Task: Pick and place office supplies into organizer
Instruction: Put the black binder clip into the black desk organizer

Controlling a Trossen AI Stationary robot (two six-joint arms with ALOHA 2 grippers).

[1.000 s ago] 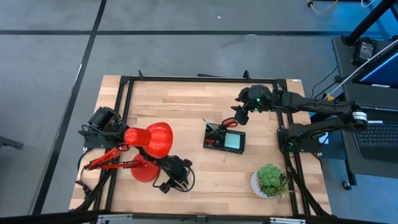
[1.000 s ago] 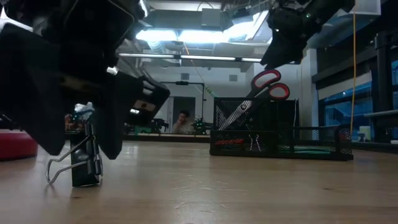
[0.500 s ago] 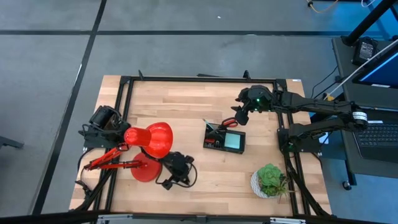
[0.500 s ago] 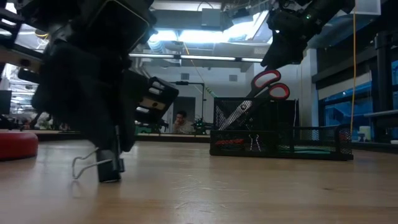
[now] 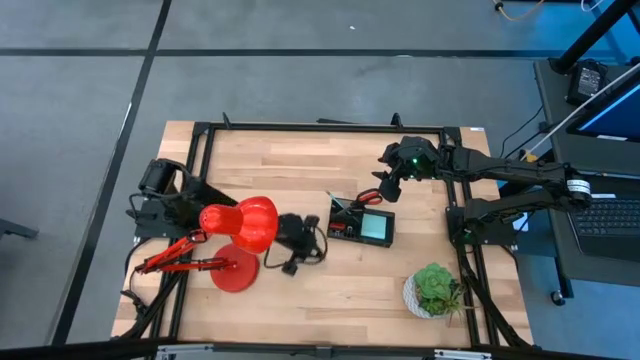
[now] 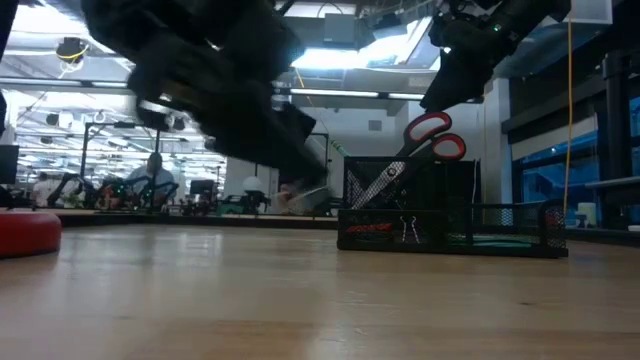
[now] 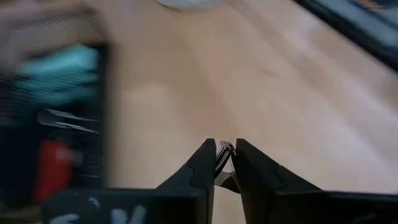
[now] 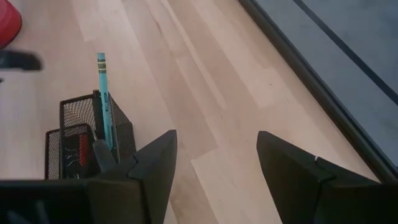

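Observation:
The black mesh organizer stands mid-table, right of centre. Red-handled scissors stand tilted in it, and a pale teal pencil stands in its tall cup. My left gripper hangs just left of the organizer, shut on a small binder clip. It is blurred in the low view. My right gripper stands open in the air above the scissors' handles, touching nothing. My left gripper pinches the binder clip between its two fingertips; only a bit of silver wire shows there, and the fingers hide the rest. The clip is lifted clear of the table.
A big red desk lamp stands left of my left gripper, its base on the table. A green potted plant sits at the near right corner. Bare wood lies between the organizer and the near edge.
My left gripper has shut on the binder clip that stood on the table near the lamp's base. It has lifted the clip clear and carried it up and toward the table's right and far side, close to the organizer.

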